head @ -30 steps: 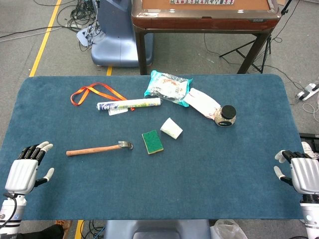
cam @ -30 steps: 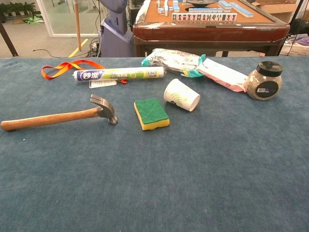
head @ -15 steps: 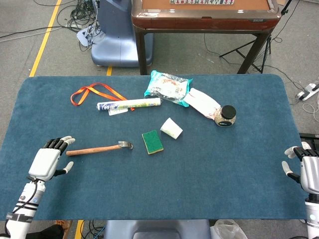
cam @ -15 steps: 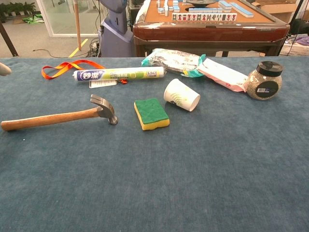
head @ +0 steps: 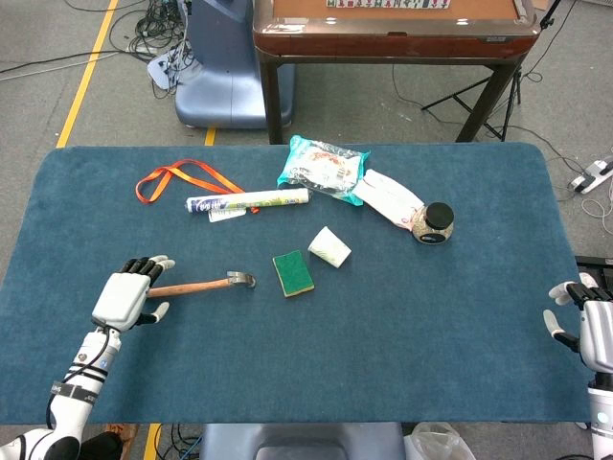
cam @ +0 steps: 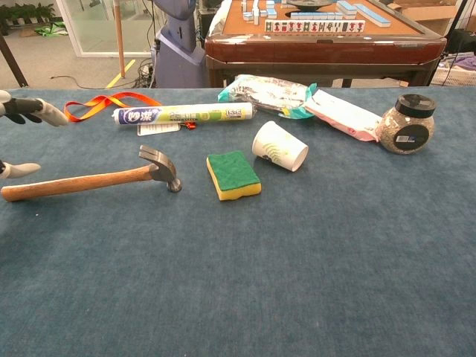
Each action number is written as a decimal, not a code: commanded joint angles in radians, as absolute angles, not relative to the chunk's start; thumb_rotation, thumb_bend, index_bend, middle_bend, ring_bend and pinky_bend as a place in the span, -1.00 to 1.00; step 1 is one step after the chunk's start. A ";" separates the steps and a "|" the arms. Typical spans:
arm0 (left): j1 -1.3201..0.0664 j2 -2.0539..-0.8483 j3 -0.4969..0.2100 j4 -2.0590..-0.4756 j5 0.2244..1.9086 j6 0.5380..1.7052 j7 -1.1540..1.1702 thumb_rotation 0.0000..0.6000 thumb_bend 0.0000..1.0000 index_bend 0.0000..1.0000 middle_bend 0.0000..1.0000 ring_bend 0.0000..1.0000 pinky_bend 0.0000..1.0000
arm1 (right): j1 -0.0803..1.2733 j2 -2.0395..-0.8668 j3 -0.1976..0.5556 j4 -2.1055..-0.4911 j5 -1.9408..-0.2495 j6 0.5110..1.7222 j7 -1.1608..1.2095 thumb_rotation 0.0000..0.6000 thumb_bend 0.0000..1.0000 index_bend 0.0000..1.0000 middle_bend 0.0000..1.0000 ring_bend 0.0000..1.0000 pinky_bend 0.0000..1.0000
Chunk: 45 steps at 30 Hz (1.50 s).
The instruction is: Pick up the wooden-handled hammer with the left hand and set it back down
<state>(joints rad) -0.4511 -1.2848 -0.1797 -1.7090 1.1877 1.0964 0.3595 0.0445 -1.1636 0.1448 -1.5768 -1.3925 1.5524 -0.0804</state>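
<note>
A blue carpet-like table surface (head: 402,345) is seen, set on a grey floor with a yellow line and loose cables at the left; a brown mahjong table (head: 393,24) and a blue-grey machine base (head: 215,72) are placed beyond the far edge. One wooden-handled hammer (head: 196,285) is laid flat left of centre, head toward the middle, handle toward the left edge. The left hand (head: 127,293) is positioned over the butt end of the handle with fingers spread and nothing gripped; whether the handle is touched cannot be told. In the chest view only fingertips (cam: 33,110) are caught at the left border, above the handle end. The right hand (head: 592,326) is held at the right table edge, fingers apart, holding nothing. Just beside the hammer head, one green-and-yellow sponge (head: 292,272) is noted, then one paper cup (head: 329,247) tipped on its side. Further back are recorded: one orange lanyard (head: 182,178), one white sealant tube (head: 249,201), one teal snack bag (head: 323,170), one pink-and-white pouch (head: 388,199), and one black-lidded jar (head: 436,222) touching the pouch. Nothing is placed between the left hand and the hammer handle.
</note>
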 commanded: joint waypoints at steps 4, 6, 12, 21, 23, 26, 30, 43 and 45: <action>-0.502 -1.339 -0.188 -1.683 1.131 1.067 0.416 1.00 -0.46 -0.49 -0.67 -0.66 -0.73 | 0.043 -1.159 0.145 -1.578 -1.393 1.553 -0.073 1.00 -0.48 -0.03 0.03 -0.05 -0.15; -0.519 -1.353 -0.191 -1.683 1.090 1.052 0.446 1.00 -0.46 -0.47 -0.67 -0.65 -0.74 | 0.042 -1.158 0.146 -1.578 -1.392 1.552 -0.069 1.00 -0.48 -0.03 0.03 -0.05 -0.15; -0.570 -1.380 -0.200 -1.689 0.976 1.030 0.528 1.00 -0.46 -0.47 -0.67 -0.65 -0.76 | 0.043 -1.154 0.145 -1.578 -1.391 1.544 -0.061 1.00 -0.48 -0.03 0.03 -0.05 -0.15; -0.630 -1.428 -0.199 -1.653 0.880 1.027 0.591 1.00 -0.46 -0.47 -0.59 -0.61 -0.76 | 0.042 -1.149 0.144 -1.578 -1.391 1.540 -0.052 1.00 -0.48 -0.03 0.03 -0.05 -0.15; -0.637 -1.433 -0.196 -1.647 0.869 1.030 0.599 1.00 -0.46 -0.48 -0.55 -0.61 -0.76 | 0.042 -1.148 0.145 -1.578 -1.390 1.538 -0.050 1.00 -0.48 -0.03 0.03 -0.05 -0.15; -0.648 -1.439 -0.192 -1.640 0.848 1.031 0.608 1.00 -0.46 -0.48 -0.48 -0.61 -0.76 | 0.042 -1.146 0.143 -1.579 -1.392 1.537 -0.049 1.00 -0.48 -0.03 0.03 -0.05 -0.17; -0.661 -1.447 -0.187 -1.629 0.816 1.038 0.621 1.00 -0.46 -0.48 -0.44 -0.61 -0.76 | 0.042 -1.145 0.141 -1.580 -1.394 1.534 -0.046 1.00 -0.48 -0.03 0.03 -0.05 -0.17; -0.697 -1.483 -0.179 -1.583 0.729 1.037 0.634 1.00 -0.46 -0.46 -0.40 -0.60 -0.76 | 0.042 -1.140 0.139 -1.584 -1.397 1.530 -0.039 1.00 -0.48 -0.03 0.03 -0.05 -0.17; -0.702 -1.486 -0.179 -1.580 0.719 1.033 0.632 1.00 -0.46 -0.46 -0.40 -0.60 -0.76 | 0.041 -1.140 0.139 -1.583 -1.397 1.531 -0.037 1.00 -0.48 -0.03 0.03 -0.05 -0.17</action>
<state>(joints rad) -0.6998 -1.4846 -0.1794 -1.5814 0.7215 1.0346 0.6328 0.0413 -1.1395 0.1393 -1.5826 -1.3970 1.5307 -0.0374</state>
